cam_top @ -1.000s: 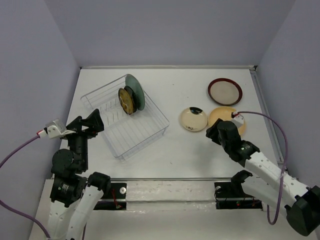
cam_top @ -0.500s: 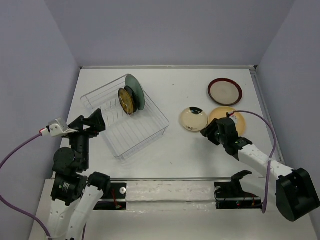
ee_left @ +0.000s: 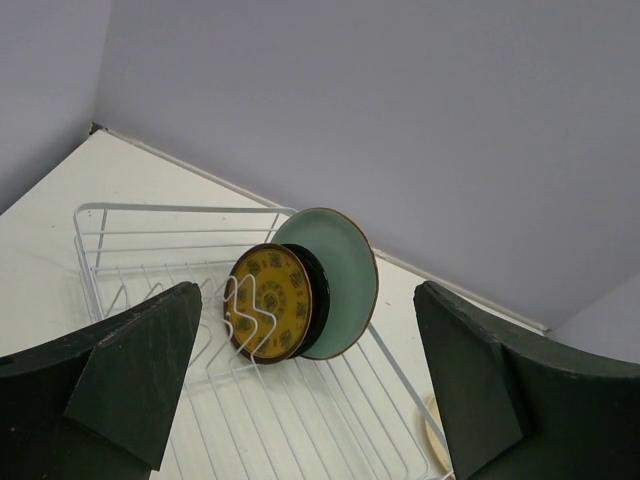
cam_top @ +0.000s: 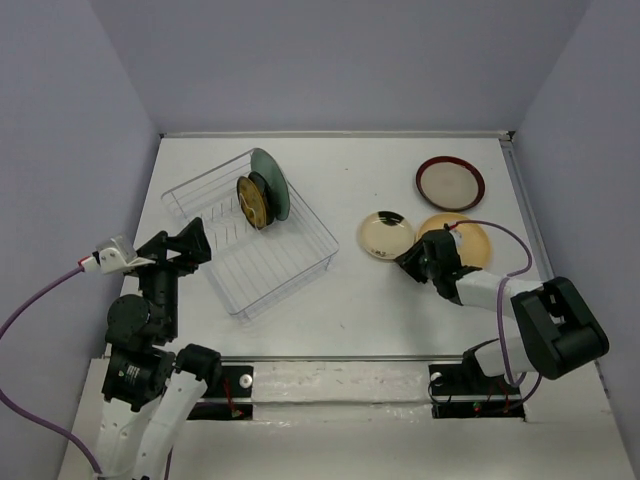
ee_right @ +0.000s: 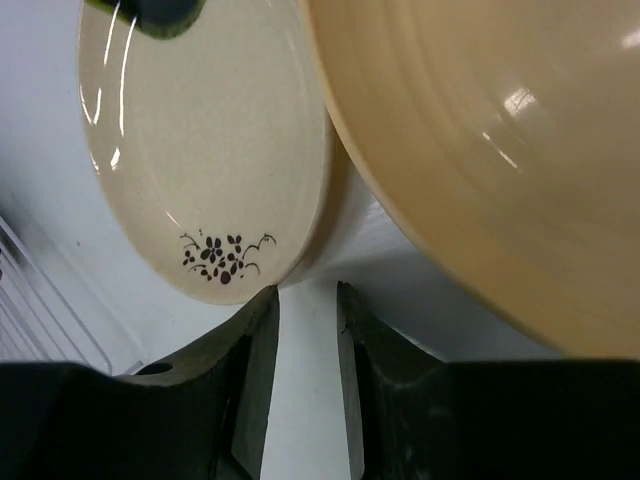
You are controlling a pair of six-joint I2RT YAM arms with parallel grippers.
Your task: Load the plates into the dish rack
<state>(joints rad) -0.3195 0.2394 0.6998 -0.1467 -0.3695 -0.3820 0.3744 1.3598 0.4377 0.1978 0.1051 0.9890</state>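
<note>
The white wire dish rack (cam_top: 262, 262) stands left of centre. In it stand on edge the mint-green plate (cam_top: 272, 184), the small black plate (cam_top: 262, 194) and the small yellow patterned plate (cam_top: 251, 203); the left wrist view shows them too (ee_left: 283, 303). The cream plate (cam_top: 385, 235), the orange-yellow plate (cam_top: 468, 238) and the red-rimmed plate (cam_top: 449, 182) lie flat on the table. My right gripper (cam_top: 410, 258) is low at the cream plate's near edge (ee_right: 200, 150), narrowly open, with only table between the fingers. My left gripper (ee_left: 300, 400) is wide open and empty, near the rack's left side.
The orange-yellow plate (ee_right: 500, 150) lies just right of the cream one, their rims almost touching. The table's side walls stand left and right, and its back edge (cam_top: 335, 134) runs behind the rack. The right arm's cable (cam_top: 520, 290) loops over the table.
My right gripper has moved left and down, from beside the orange-yellow plate to the cream plate's near edge. The left arm shifted slightly, then held still.
</note>
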